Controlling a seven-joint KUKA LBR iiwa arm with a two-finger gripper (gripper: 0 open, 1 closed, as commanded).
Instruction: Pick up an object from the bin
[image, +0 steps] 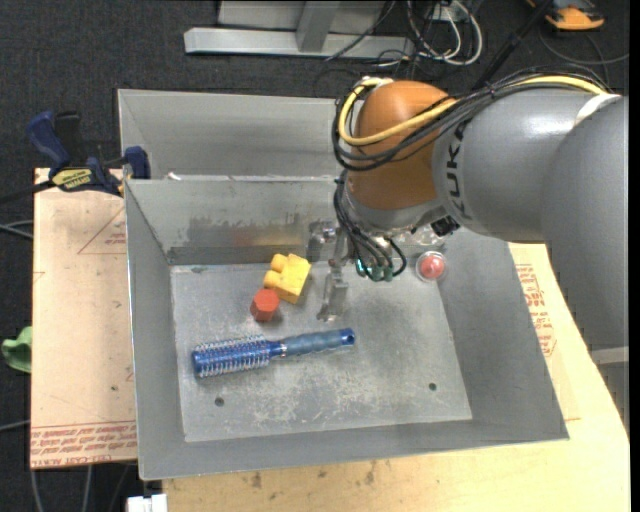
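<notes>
My gripper (332, 303) hangs low in the grey bin (400, 400), just above the handle of the blue hairbrush (270, 350). A yellow block (288, 276) and a small red cylinder (266, 305) lie just left. I cannot tell whether it is released or clenched.

Block (288, 276) and cylinder (265, 305) lie behind brush (270, 352), seemingly touching.
</notes>
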